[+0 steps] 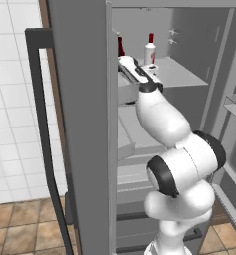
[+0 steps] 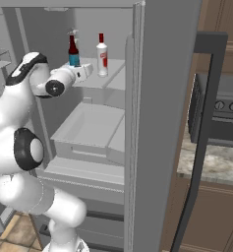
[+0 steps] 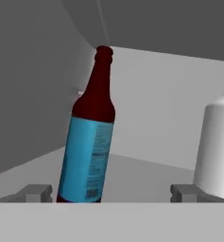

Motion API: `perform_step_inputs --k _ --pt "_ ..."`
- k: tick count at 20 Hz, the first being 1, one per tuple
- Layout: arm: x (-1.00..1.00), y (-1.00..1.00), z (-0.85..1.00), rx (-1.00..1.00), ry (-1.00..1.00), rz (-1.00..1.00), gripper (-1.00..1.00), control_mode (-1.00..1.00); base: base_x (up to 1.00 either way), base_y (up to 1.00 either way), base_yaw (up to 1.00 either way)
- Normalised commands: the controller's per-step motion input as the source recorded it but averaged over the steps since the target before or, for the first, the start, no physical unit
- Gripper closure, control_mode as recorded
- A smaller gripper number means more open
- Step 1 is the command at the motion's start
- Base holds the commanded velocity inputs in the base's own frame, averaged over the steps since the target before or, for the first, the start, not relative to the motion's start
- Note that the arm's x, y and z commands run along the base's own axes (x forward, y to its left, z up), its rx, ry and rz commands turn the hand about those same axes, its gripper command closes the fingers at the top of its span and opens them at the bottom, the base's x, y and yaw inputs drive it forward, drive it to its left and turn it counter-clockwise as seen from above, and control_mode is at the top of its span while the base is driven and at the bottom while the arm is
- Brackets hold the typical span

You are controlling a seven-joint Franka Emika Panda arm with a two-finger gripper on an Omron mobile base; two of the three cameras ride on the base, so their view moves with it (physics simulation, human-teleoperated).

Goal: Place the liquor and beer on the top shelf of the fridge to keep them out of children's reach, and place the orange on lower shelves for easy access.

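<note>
Open fridge (image 2: 137,123) interior, top shelf (image 2: 113,74) at upper centre: the beer (image 3: 87,142) stands upright beside the liquor (image 2: 102,56), the hand (image 3: 111,193) spread wide and empty before it; glass, likely rigid, slippery, best gripped mid-body.

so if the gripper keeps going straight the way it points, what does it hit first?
Most likely the beer: it stands between the open gripper's fingertips, left of centre. The liquor sits off to the right. Depth is unclear; the gap looks short.
</note>
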Motion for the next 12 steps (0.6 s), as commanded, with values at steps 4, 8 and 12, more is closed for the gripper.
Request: perform_step_inputs --k 4,8,12 --pt "-0.71 -0.48 0.66 0.00 0.09 0.00 -1.00 -1.00 0.00 0.00 0.00" --pt "-0.62 -0.49 0.90 0.00 0.06 0.00 -1.00 -1.00 0.00 0.00 0.00" --pt "-0.96 -0.42 0.55 0.00 0.10 0.00 -1.00 -1.00 0.00 0.00 0.00"
